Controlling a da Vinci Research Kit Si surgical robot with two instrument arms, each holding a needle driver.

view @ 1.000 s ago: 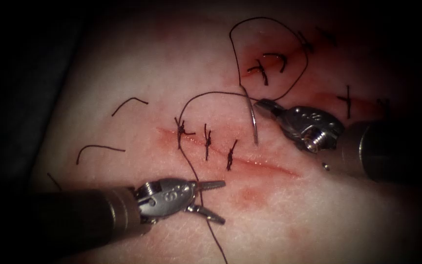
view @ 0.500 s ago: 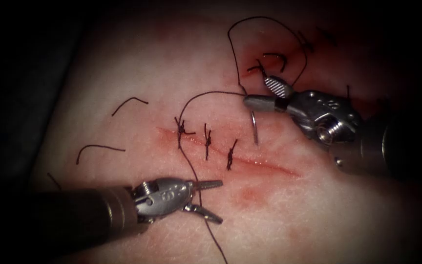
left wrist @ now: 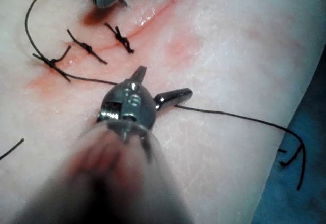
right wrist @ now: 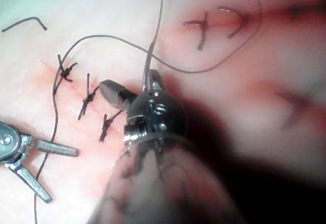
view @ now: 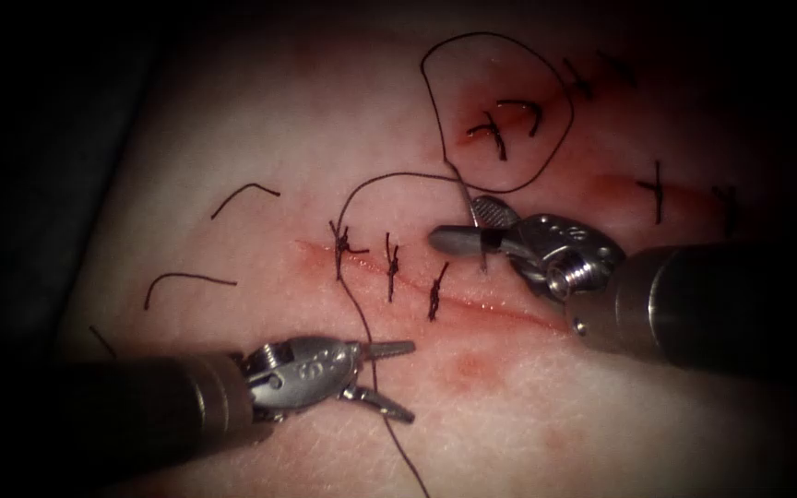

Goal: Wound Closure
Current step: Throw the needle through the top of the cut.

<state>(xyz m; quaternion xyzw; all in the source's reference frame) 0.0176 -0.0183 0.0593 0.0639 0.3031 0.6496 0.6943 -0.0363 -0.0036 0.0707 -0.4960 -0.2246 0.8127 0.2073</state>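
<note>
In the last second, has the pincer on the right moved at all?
Yes. The right pincer has slid leftward and slightly down toward the cut, closer to the third knot, its jaws open around the needle. The left pincer kept its place.

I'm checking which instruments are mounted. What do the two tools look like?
Both match: a dark, round shaft ending in a lighter metal collar, then a small silver wrist with a screw-like pivot and two slim grey metal jaws. The left tool carries stamped markings on its wrist housing, as does the right tool; neither marking is legible. No cables show.

Surgical training lab: sutured tissue (view: 232, 138), 2 wristed steel instruments, dark drape
</note>
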